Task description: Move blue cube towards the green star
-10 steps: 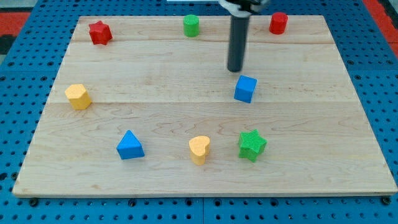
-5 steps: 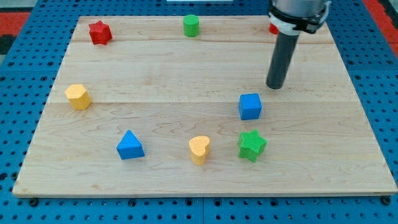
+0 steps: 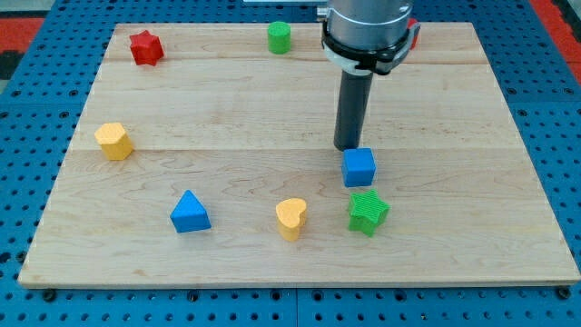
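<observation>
The blue cube sits on the wooden board, right of centre. The green star lies just below it towards the view's bottom, with a small gap between them. My tip stands just above the cube's top-left corner, touching it or nearly so. The dark rod rises from there to the arm at the view's top.
A yellow heart lies left of the green star. A blue triangle lies further left. A yellow block is at the left edge. A red star, a green cylinder and a partly hidden red block line the top.
The blue cube has slid down towards the green star. My tip swung out to the right of the cube, then came back left to its upper-left corner.
</observation>
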Robot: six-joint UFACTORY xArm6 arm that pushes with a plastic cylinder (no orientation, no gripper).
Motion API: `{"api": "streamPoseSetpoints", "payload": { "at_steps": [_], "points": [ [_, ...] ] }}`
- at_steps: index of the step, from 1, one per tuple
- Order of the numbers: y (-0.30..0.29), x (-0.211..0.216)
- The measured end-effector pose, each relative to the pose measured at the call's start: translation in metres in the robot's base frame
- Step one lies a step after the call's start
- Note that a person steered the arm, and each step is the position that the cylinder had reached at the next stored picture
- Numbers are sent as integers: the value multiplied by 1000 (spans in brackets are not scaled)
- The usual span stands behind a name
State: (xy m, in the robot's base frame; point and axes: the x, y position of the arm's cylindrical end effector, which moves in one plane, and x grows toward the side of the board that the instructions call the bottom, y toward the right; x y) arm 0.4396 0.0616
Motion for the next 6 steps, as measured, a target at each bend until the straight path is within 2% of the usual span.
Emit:
{"api": "streamPoseSetpoints", "payload": {
  "at_steps": [2,3,4,6],
  "points": [
    [53,8],
    [67,40],
    [45,49],
    [44,21]
  ]
}}
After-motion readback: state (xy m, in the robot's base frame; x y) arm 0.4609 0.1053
